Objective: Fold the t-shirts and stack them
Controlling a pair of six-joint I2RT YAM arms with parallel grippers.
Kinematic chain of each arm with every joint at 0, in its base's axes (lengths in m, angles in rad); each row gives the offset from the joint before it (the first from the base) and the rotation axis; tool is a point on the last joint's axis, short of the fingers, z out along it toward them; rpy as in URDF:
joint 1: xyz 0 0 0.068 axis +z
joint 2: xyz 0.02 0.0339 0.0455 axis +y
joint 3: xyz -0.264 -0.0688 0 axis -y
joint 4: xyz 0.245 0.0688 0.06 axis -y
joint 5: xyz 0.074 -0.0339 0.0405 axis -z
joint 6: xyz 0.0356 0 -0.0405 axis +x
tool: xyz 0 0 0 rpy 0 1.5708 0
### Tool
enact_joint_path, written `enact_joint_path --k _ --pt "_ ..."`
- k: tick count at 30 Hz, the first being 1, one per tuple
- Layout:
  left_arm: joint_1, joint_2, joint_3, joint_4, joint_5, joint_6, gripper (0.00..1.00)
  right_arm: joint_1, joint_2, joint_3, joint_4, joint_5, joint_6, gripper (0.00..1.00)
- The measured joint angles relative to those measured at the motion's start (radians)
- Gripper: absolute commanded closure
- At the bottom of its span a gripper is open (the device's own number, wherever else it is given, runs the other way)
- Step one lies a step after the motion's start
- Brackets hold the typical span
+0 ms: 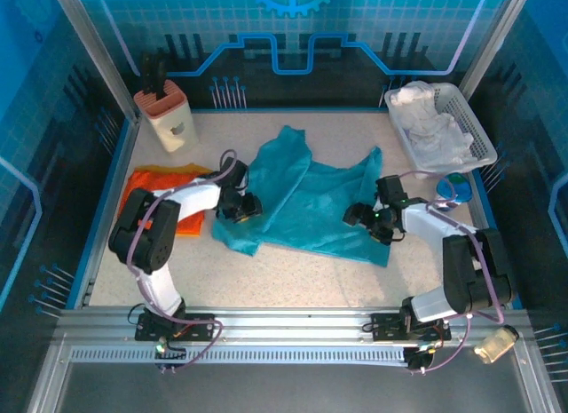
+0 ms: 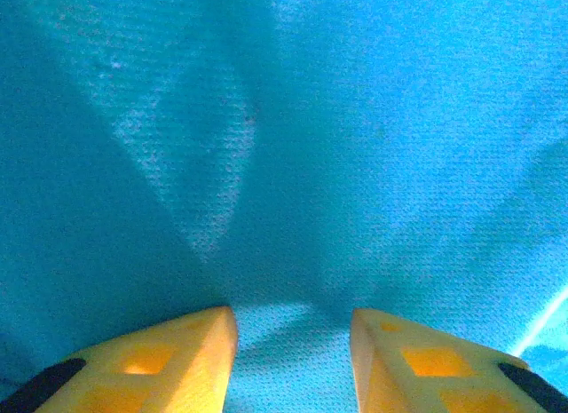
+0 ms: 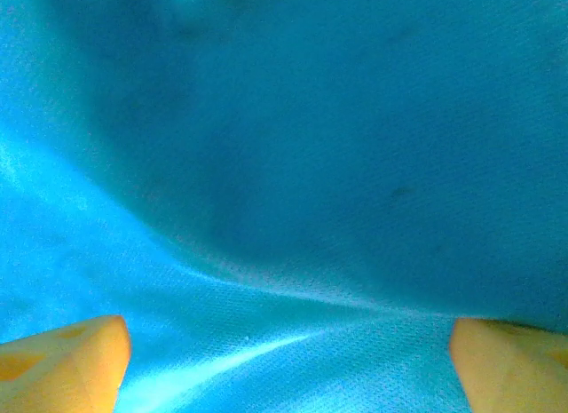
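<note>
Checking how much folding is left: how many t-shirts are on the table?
2. The teal t-shirt lies rumpled mid-table; the orange t-shirt lies at the left, partly under the left arm. The basket of white cloth may hide more.

Bare table [image 1: 293,281] nearward of teal t-shirt [image 1: 311,200]; knife block [image 1: 169,120] beyond-left, basket [image 1: 480,129] beyond-right, orange t-shirt [image 1: 151,178] left.

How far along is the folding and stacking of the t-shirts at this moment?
Done: the orange t-shirt lies flat at the left, apparently folded. In hand: the left gripper straddles a ridge of the spread, rumpled teal t-shirt; the right gripper is open over it. Left: fold the teal one, then stack both.
</note>
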Motion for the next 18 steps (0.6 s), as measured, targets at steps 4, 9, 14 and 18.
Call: enact_joint_path --k 4,9,14,18 --pt "-0.084 -0.106 -0.125 0.044 0.007 -0.106 0.57 -0.108 -0.029 -0.001 -0.042 0.024 -0.024 0.06" --pt "-0.146 -0.150 -0.128 -0.011 0.024 -0.143 0.53 -0.144 -0.086 0.013 -0.102 0.049 -0.062 0.06" --pt "-0.002 -0.156 0.040 -0.179 -0.005 -0.029 0.52 -0.100 -0.167 0.053 -0.139 0.098 -0.115 0.06" --pt "0.084 -0.144 0.167 -0.234 -0.076 0.072 0.51 -0.071 -0.214 0.059 -0.138 0.101 -0.154 0.06"
